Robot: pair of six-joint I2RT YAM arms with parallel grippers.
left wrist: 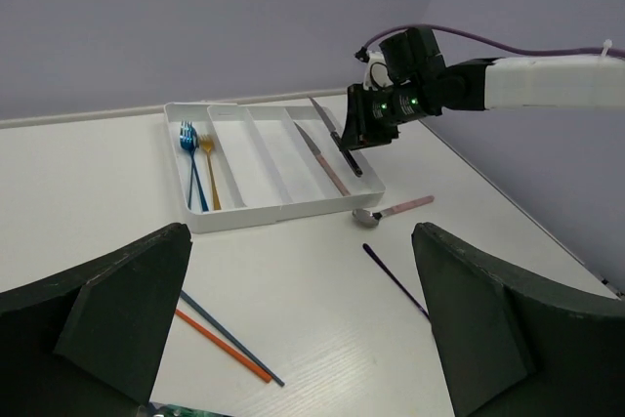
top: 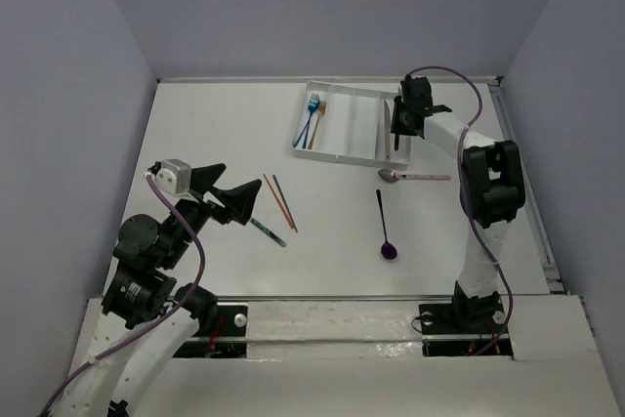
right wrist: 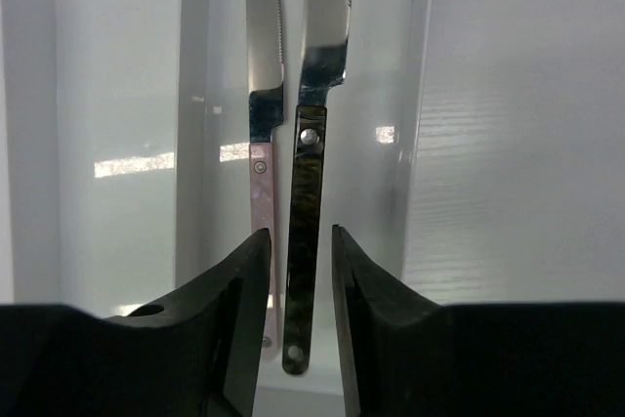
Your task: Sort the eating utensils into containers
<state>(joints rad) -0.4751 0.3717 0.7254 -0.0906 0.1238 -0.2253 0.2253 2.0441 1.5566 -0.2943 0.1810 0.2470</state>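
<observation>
The white tray (top: 337, 155) lies at the far middle, with a blue fork (top: 312, 114) and a gold fork (top: 318, 122) in its left compartment. My right gripper (top: 402, 124) hovers over the tray's right compartment. In the right wrist view its jaws (right wrist: 300, 241) stand slightly open around a dark-handled knife (right wrist: 311, 173), with a gap on each side. A pink-handled knife (right wrist: 260, 173) lies beside it. A pink-handled spoon (top: 415, 177), a purple spoon (top: 384, 227), a red chopstick (top: 276, 200) and a teal chopstick (top: 284, 202) lie on the table. My left gripper (top: 227, 192) is open and empty above the chopsticks.
Another teal stick (top: 266, 231) lies near my left gripper. In the left wrist view the chopsticks (left wrist: 220, 344) lie at lower left and the purple spoon (left wrist: 395, 280) at right. Grey walls close in the table on three sides.
</observation>
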